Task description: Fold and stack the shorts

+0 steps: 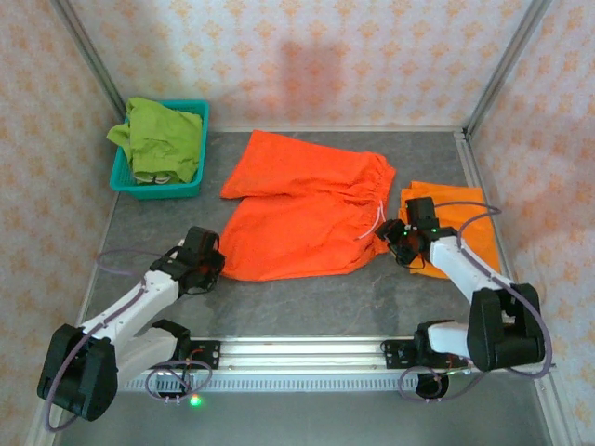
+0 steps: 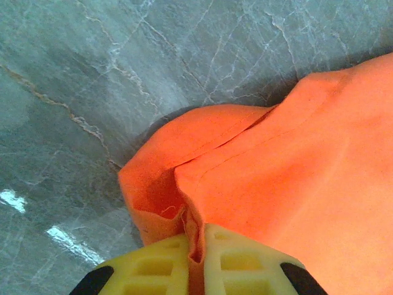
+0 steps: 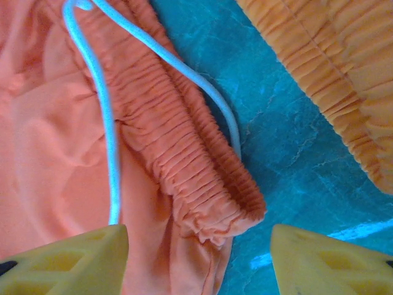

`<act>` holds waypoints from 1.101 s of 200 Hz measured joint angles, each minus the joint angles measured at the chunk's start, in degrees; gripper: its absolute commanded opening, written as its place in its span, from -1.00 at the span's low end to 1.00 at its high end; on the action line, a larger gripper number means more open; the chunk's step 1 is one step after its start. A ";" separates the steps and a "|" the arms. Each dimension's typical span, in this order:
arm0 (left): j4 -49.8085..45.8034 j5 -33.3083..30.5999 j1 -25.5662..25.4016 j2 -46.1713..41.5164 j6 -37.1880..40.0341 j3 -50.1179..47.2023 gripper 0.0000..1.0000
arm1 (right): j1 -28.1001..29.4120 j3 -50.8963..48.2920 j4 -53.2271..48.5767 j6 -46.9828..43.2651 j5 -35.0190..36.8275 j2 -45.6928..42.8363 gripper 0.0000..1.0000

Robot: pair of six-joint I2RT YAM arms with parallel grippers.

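- left arm (image 1: 139, 311): extended forward and low; left gripper (image 2: 196, 252) pinched closed on the orange shorts (image 2: 295, 184).
- right arm (image 1: 465, 269): angled inward; right gripper (image 3: 199, 249) with fingers (image 3: 67, 261) spread apart.

Bright even light, soft shadows, glare streaks on table (image 2: 12, 200)

Teal basket (image 1: 156, 190) sits far left on grey, seemingly marbled table (image 1: 307, 307).
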 measured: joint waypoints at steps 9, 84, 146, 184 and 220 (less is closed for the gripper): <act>0.00 0.02 0.00 0.46 0.00 0.00 -0.78 | 0.02 -0.04 0.44 0.02 0.00 1.14 0.20; 0.02 0.04 0.00 1.92 0.04 0.00 -0.79 | 1.31 -0.04 2.99 0.61 0.13 7.41 -0.10; -1.38 -1.05 0.00 1.75 2.27 1.79 -1.00 | 1.66 1.31 3.04 0.09 1.25 9.55 -0.93; -6.69 -4.92 0.00 -0.74 5.79 12.33 -1.00 | 1.66 8.31 -1.97 -1.18 2.80 7.80 -1.00; -12.46 -9.11 1.29 0.59 12.85 29.57 -1.00 | 1.66 20.22 -6.67 -3.26 3.72 5.18 -1.00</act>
